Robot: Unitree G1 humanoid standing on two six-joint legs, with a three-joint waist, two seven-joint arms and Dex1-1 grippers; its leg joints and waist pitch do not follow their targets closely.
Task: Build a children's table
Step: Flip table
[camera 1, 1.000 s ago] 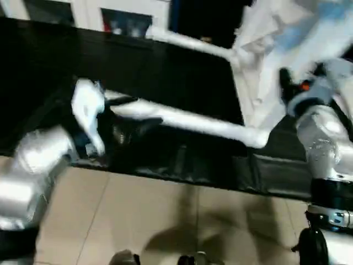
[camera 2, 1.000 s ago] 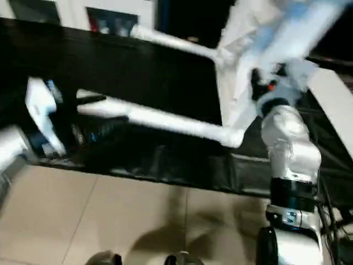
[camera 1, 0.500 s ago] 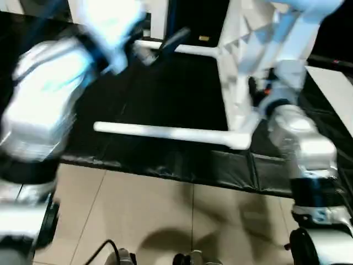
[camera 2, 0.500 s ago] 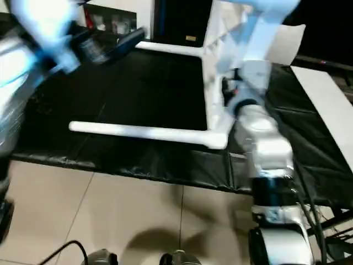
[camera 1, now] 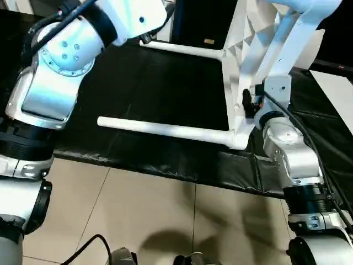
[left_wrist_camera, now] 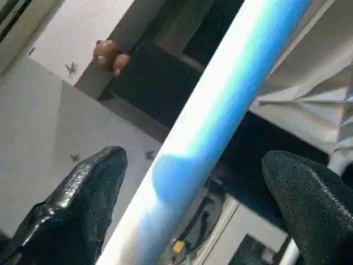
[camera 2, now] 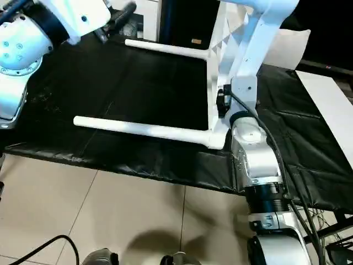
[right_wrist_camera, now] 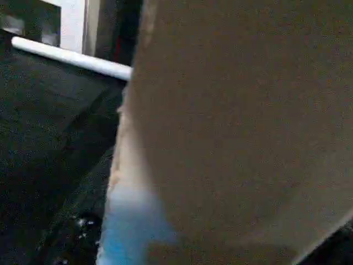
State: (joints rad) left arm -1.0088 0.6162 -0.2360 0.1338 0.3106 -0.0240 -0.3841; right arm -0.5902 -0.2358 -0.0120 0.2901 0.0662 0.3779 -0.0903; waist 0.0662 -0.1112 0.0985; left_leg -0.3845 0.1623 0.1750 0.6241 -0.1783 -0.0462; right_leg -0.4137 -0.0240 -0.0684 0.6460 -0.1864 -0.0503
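Note:
The children's table top (camera 1: 236, 83) stands on its edge on the black cover (camera 1: 165, 88). Two white legs stick out of it to the left: a near leg (camera 1: 165, 130) and a far leg (camera 1: 182, 48). My left gripper (camera 2: 122, 12) is raised at the far leg's free end. In the left wrist view its fingers (left_wrist_camera: 83, 193) stand wide open with a white leg (left_wrist_camera: 220, 105) between them, apart from both pads. My right forearm (camera 1: 289, 33) rises from the bottom right to the top's right side. Close in the right wrist view stands a broad flat surface (right_wrist_camera: 237, 121), with a white leg (right_wrist_camera: 71, 58) beyond it.
The black cover ends at a front edge (camera 1: 165, 165) over a tiled floor (camera 1: 138, 210). A white panel (camera 1: 336, 88) lies at the far right. A cable (camera 1: 94, 243) runs on the floor at the bottom left.
The camera has hardly shifted. My left arm has gone from beside the near leg's free end up to the far leg's end. The top and its two legs have turned a little, the legs' free ends towards the front.

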